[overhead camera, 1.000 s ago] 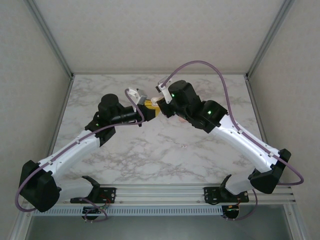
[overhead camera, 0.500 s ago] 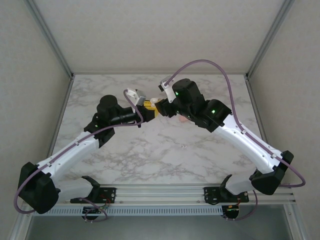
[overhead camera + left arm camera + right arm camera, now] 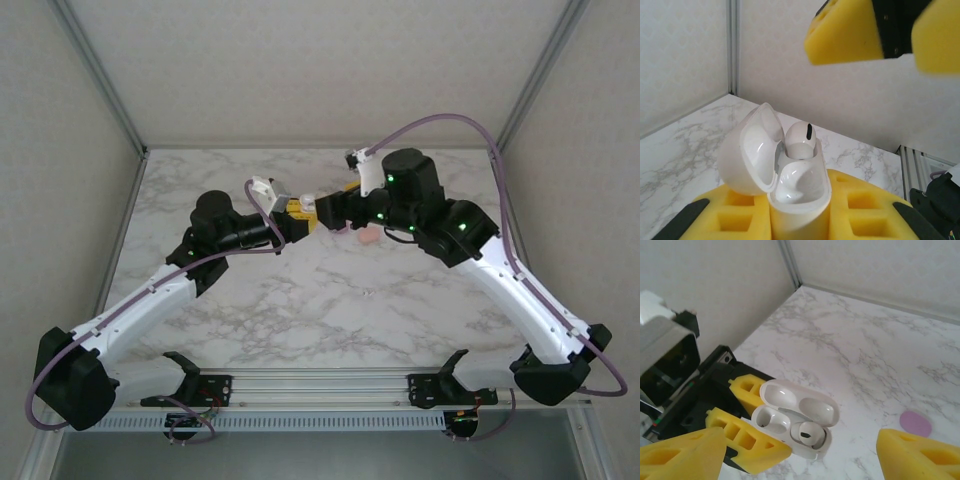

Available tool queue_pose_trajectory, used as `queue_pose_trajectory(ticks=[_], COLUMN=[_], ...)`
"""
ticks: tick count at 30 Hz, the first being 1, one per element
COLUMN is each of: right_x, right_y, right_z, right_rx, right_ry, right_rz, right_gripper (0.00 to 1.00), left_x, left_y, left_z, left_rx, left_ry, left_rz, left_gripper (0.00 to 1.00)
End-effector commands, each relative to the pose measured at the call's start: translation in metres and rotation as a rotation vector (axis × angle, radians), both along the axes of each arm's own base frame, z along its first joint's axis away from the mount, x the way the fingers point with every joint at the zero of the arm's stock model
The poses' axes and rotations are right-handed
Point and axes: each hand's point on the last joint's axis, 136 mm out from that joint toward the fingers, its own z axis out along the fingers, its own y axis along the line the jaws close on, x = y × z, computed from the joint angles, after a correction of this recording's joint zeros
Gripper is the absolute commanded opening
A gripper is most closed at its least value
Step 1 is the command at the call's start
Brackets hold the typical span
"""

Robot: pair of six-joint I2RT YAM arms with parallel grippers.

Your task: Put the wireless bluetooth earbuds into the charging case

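Right wrist: purple disc on table

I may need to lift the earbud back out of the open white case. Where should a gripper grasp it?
Pinch the rounded head of the earbud, the part above the case rim, coming in over the open top; the rest is sunk in the socket and the lid blocks one side.

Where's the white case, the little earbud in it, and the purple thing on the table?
white case [image 3: 799, 406]: right wrist view, inside of its open lid.
earbud [image 3: 807, 434]: right wrist view, its rounded head.
purple thing [image 3: 915, 423]: right wrist view, its middle.
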Motion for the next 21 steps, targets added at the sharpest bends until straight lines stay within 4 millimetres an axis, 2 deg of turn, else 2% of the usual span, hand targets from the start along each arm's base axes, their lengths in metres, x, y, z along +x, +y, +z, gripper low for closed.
queue_pose_trajectory(ticks=[1,3,4,6,8,11,12,14,17,21], right_x=[0.005,0.021,0.030,0.040,0.043,0.037,0.032,0.024,0.022,0.024], right_y=[-0.026,-0.057,-0.075,-0.106,-0.130,-0.128,-0.123,-0.106,-0.090,-0.080], right_z=[0.020,0.005,-0.009,-0.049,-0.103,-0.182,-0.207,-0.245,-0.286,-0.322], right_rx=[0.086,0.089,0.094,0.064,0.011,-0.100,-0.146,-0.164,-0.200,-0.257], right_ry=[-0.002,0.056,0.115,0.236,0.389,0.584,0.650,0.762,0.828,0.897], right_rz=[-0.111,-0.247,-0.325,-0.439,-0.512,-0.429,-0.384,-0.282,-0.203,-0.147], right_gripper=[0.80,0.79,0.77,0.73,0.69,0.67,0.65,0.62,0.62,0.63], left_x=[-0.003,-0.002,0.000,0.001,0.001,0.000,-0.001,-0.002,-0.003,-0.004], left_y=[0.002,0.004,0.005,0.010,0.015,0.021,0.023,0.025,0.027,0.027], left_z=[0.009,0.006,0.004,0.000,-0.003,-0.005,-0.005,-0.004,-0.002,0.001], left_rx=[-0.010,0.001,0.009,0.022,0.031,0.038,0.039,0.040,0.036,0.032], left_ry=[-0.055,-0.055,-0.054,-0.056,-0.062,-0.067,-0.070,-0.070,-0.075,-0.067], left_rz=[0.013,0.026,0.043,0.074,0.107,0.134,0.143,0.150,0.159,0.157], left_gripper=[0.08,0.08,0.08,0.08,0.07,0.08,0.08,0.07,0.07,0.08])
